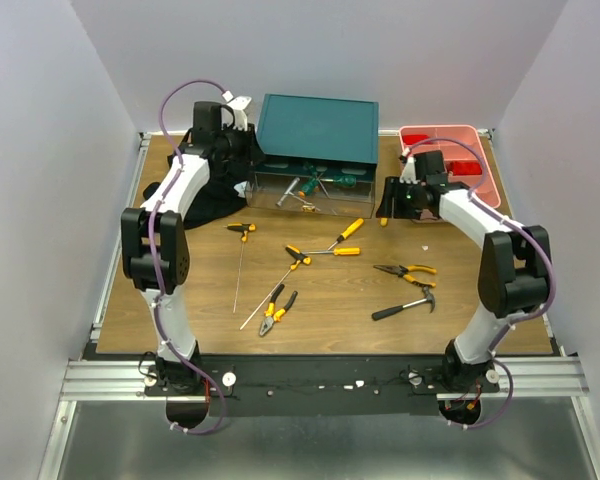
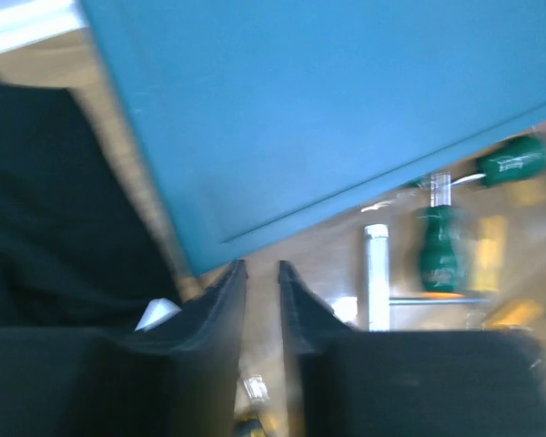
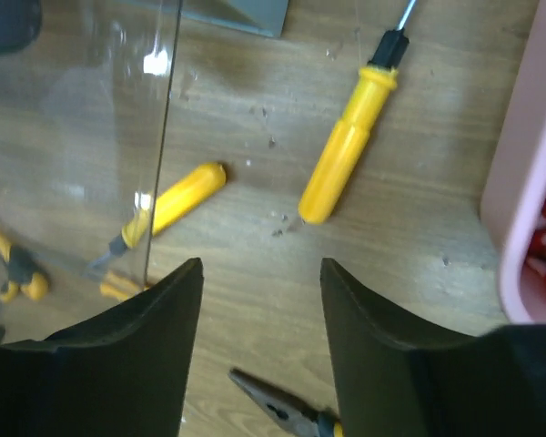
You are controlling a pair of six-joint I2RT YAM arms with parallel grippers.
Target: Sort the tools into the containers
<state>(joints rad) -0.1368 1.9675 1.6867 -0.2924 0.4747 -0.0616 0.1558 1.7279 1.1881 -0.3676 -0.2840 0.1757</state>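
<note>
The teal cabinet (image 1: pixel 317 128) stands at the back, with a clear drawer (image 1: pixel 310 188) pulled out and green-handled screwdrivers (image 1: pixel 332 180) in it. The pink tray (image 1: pixel 450 150) is at the back right. Yellow screwdrivers (image 1: pixel 346 233), pliers (image 1: pixel 278 312), more pliers (image 1: pixel 408 270), a hammer (image 1: pixel 405 307) and a thin rod (image 1: pixel 238 278) lie on the table. My left gripper (image 1: pixel 242 185) is at the cabinet's left front corner; in the left wrist view (image 2: pixel 261 266) it is nearly closed and empty. My right gripper (image 3: pixel 262 264) is open above the table, near a yellow screwdriver (image 3: pixel 346 150).
A black cloth (image 1: pixel 195 195) lies at the back left, also in the left wrist view (image 2: pixel 55 209). The pink tray's wall (image 3: pixel 528 200) is close on my right gripper's right, the clear drawer wall (image 3: pixel 159 155) on its left. A pliers tip (image 3: pixel 278 405) lies under it.
</note>
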